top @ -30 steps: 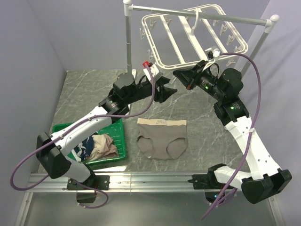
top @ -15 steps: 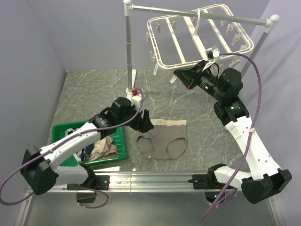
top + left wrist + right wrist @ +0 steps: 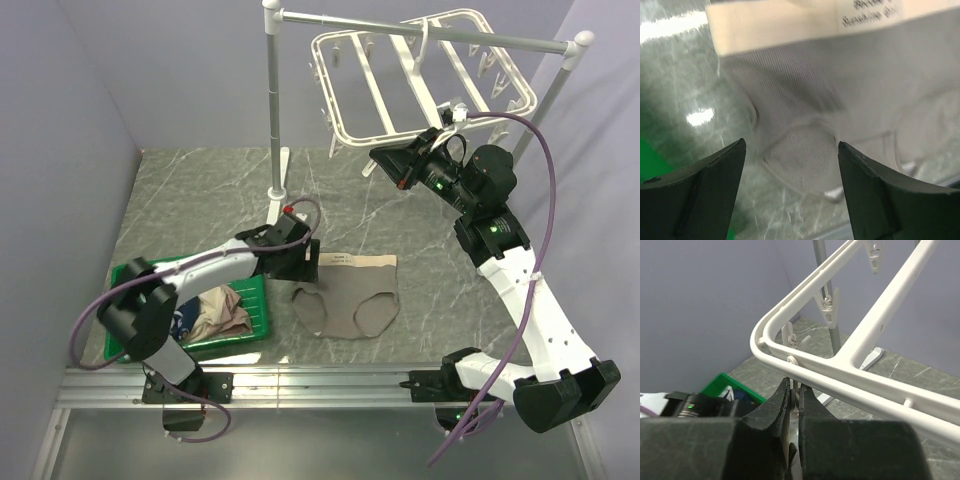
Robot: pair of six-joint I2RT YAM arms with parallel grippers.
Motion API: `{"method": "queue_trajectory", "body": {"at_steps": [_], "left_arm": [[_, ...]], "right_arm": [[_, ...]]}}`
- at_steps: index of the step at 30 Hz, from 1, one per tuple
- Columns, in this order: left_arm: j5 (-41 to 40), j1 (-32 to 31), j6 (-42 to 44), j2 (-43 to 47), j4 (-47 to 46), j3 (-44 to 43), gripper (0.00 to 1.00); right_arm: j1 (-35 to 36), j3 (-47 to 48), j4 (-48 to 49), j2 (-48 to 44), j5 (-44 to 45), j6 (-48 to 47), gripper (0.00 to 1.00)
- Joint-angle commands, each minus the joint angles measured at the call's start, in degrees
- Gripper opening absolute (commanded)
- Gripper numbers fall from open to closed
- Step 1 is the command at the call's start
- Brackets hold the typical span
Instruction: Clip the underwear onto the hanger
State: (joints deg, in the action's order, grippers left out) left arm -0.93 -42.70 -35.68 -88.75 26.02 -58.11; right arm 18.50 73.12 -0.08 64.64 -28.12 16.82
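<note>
Underwear (image 3: 850,85) looks blurred, edges cropped, under left gripper (image 3: 791,146).

Plain lavender walls (image 3: 90,90) close in the left, far and right sides. A grey marbled tabletop (image 3: 200,190) carries a white pole rack (image 3: 272,100) at its far end. An aluminium rail (image 3: 320,385) lines the near edge.

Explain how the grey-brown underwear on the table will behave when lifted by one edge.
Probably floppy: the underwear lies flat, its thin knit fabric following the table. Likely light, so a push may bunch it rather than slide it. The beige waistband is a separate band, perhaps a firmer place to pinch.
</note>
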Motion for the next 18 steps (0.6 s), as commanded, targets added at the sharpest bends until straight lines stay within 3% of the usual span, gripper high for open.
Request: {"method": "queue_trajectory", "body": {"at_steps": [1,18], "left_arm": [[-3.2,0.4,-1.0,-4.9,1.6,-6.7,0.81],[-7.0,0.6,-1.7,-22.0,5.4,-15.9,0.94]], "right_arm": [[0.1,1.3,0.5,-1.4,0.4,-0.9,0.00],[0.1,0.4,0.5,-1.9,-0.2,-1.7,0.00]]}}
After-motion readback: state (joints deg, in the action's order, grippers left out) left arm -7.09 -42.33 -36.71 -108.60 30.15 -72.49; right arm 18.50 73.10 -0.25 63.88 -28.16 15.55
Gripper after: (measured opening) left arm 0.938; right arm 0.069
